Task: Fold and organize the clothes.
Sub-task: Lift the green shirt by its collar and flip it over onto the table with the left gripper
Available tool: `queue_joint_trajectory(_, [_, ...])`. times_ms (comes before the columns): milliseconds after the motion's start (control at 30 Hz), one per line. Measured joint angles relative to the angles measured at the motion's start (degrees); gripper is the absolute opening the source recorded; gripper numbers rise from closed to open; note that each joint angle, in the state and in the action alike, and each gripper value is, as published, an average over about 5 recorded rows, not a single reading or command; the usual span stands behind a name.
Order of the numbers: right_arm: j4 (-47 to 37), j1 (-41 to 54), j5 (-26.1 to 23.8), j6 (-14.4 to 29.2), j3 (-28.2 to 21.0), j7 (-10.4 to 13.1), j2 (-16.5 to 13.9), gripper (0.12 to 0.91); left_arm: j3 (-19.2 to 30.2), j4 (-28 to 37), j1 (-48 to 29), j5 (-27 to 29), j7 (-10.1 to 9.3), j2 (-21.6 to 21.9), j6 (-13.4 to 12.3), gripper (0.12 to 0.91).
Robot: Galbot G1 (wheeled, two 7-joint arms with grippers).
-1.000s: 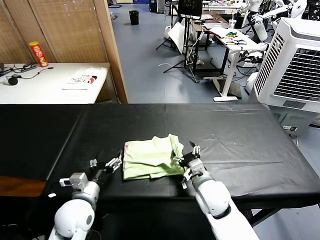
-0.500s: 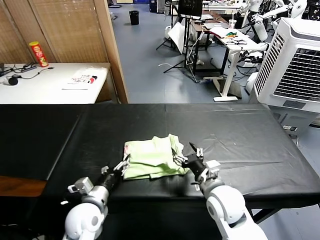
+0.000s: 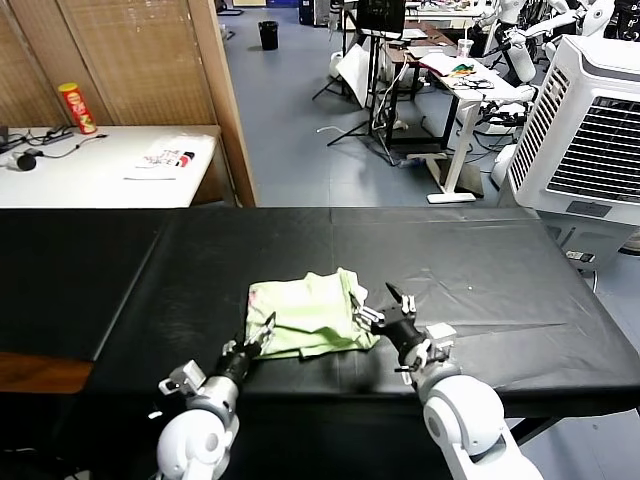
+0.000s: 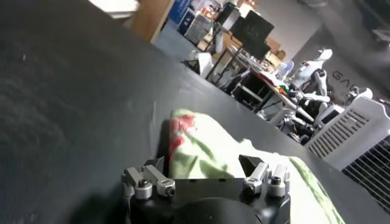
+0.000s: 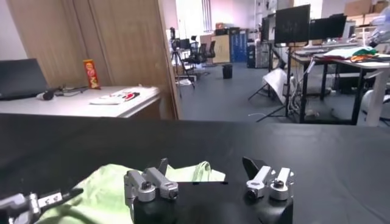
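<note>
- On the black table (image 3: 500, 260), the shirt (image 3: 305, 315) lies folded into a small bundle, and the left gripper is at its near left corner, the right one raised at its right edge.
- The left gripper (image 3: 256, 340) is wide open and hovers just above the shirt's near left corner; it holds nothing.
- The right gripper (image 3: 385, 315) is also wide open, just beside the shirt's right edge.
- Risk, in my judgement: the thin cloth can slip, or the fingers catch only the top layer, so the fold opens.
</note>
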Motion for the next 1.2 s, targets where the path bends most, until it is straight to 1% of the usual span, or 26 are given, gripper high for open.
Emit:
queue_joint_trajectory(67, [-0.03,-0.04,-0.05,0.05,0.00,-0.02,0.13,0.798,-0.10,0.55,-0.33,-0.22,-0.13,-0.52,-0.25,0.755])
queue_joint_trajectory(100, [-0.05,-0.07,-0.08,0.08,0.01,-0.02,0.19,0.798,-0.15,0.84,-0.52,-0.38,-0.28,-0.76,-0.32,0.721])
queue_joint_trajectory(200, [-0.07,-0.18,-0.16,0.13,0.04,-0.04,0.32,0.798,-0.26,1.68,-1.14,-0.83,-0.78,-1.26,-0.38,0.573])
queue_joint_trajectory(233, [-0.08,-0.23,-0.19,0.15,0.07,-0.04,0.35,0.798,-0.28,1.98,-1.37,-0.90,-0.90,-1.35,-0.35,0.506])
queue_joint_trajectory(300, [-0.09,-0.36,-0.27,0.19,0.20,-0.05,0.40,0.798,-0.33,2.58,-1.91,-0.83,-0.98,-1.44,-0.28,0.405])
queue_joint_trajectory(333, [-0.10,-0.45,-0.34,0.23,0.29,-0.05,0.43,0.798,-0.36,2.84,-2.21,-0.70,-0.99,-1.45,-0.24,0.338])
queue_joint_trajectory(367, [-0.11,-0.55,-0.46,0.27,0.38,-0.05,0.48,0.798,-0.39,3.05,-2.52,-0.42,-0.98,-1.41,-0.20,0.288])
queue_joint_trajectory(433, [-0.15,-0.78,-1.06,0.44,0.57,-0.14,0.59,0.798,-0.46,3.28,-3.22,0.68,-0.84,-1.16,-0.05,0.196])
queue_joint_trajectory(467, [-0.18,-0.90,-1.43,0.56,0.69,-0.20,0.67,0.798,-0.47,3.31,-3.58,1.55,-0.67,-0.94,0.08,0.169])
queue_joint_trajectory(533, [-0.24,-1.10,-2.21,0.80,0.95,-0.33,0.82,0.798,-0.42,3.20,-4.32,3.88,-0.09,-0.24,0.43,0.153])
queue_joint_trajectory(600, [-0.31,-1.25,-2.93,0.96,1.26,-0.42,0.99,0.798,-0.33,2.89,-4.97,6.42,0.48,0.79,0.86,0.159])
queue_joint_trajectory(733, [-0.65,-1.50,-4.84,1.08,1.83,-0.47,1.42,0.798,-0.55,2.10,-5.57,11.28,1.41,4.47,1.32,0.156])
queue_joint_trajectory(900, [-1.32,-1.86,-6.59,1.23,2.38,-0.48,2.19,0.798,-2.11,0.96,-4.68,13.92,2.16,12.14,1.27,0.156])
queue_joint_trajectory(1200, [-2.12,-2.01,-7.92,1.56,2.65,-0.52,3.14,0.798,-7.72,-0.44,-2.14,13.37,2.87,27.17,1.57,0.156])
